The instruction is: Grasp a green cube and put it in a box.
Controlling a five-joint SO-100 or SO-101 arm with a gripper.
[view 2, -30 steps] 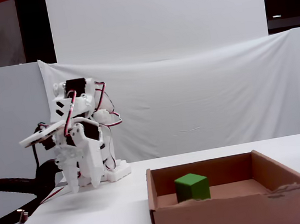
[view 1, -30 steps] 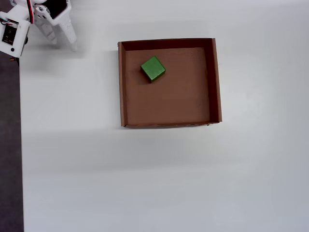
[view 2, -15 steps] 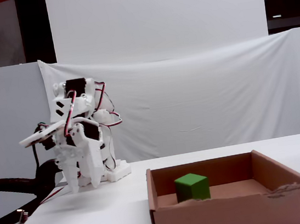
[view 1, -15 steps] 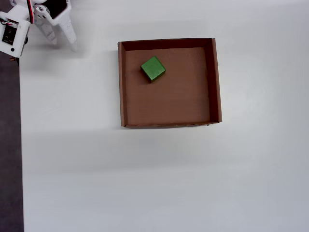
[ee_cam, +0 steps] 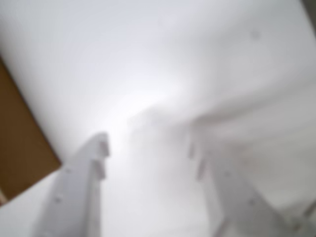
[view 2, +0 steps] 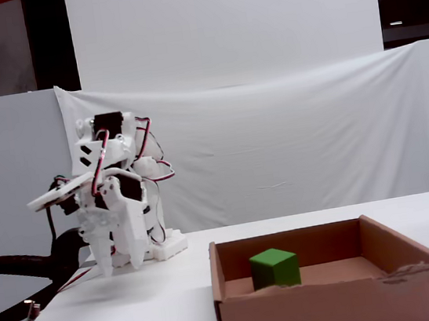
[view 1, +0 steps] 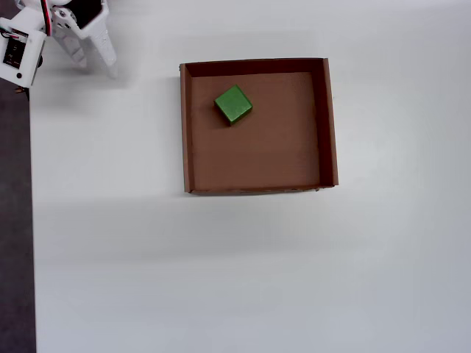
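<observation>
**Mia:** Where is the green cube [view 1: 233, 104]?

**Ben:** It sits inside the box [view 1: 327, 125], flat on the brown bottom. In the overhead view it is in the upper left part of the box, near the top wall and the left wall but not touching them. It is turned a bit, so its corners point up and down in the picture.

**Mia:** Can you see it from the side too?

**Ben:** Yes. In the fixed view the green cube [view 2: 274, 268] peeks over the front wall of the box [view 2: 337, 307], on the left side of it.

**Mia:** And the gripper — where is it?

**Ben:** The gripper [view 2: 118, 263] hangs over the white table [view 2: 141, 320], well away from the box, with its tips pointing down. In the overhead view the gripper [view 1: 94, 65] is up in the top left corner.

**Mia:** Is it holding anything?

**Ben:** No. In the wrist view the two white fingers [ee_cam: 81, 192] stand apart with a gap between them, and only the table shows in the gap. That picture is blurry — a brown corner of the box [ee_cam: 22, 148] shows at the left edge.
</observation>
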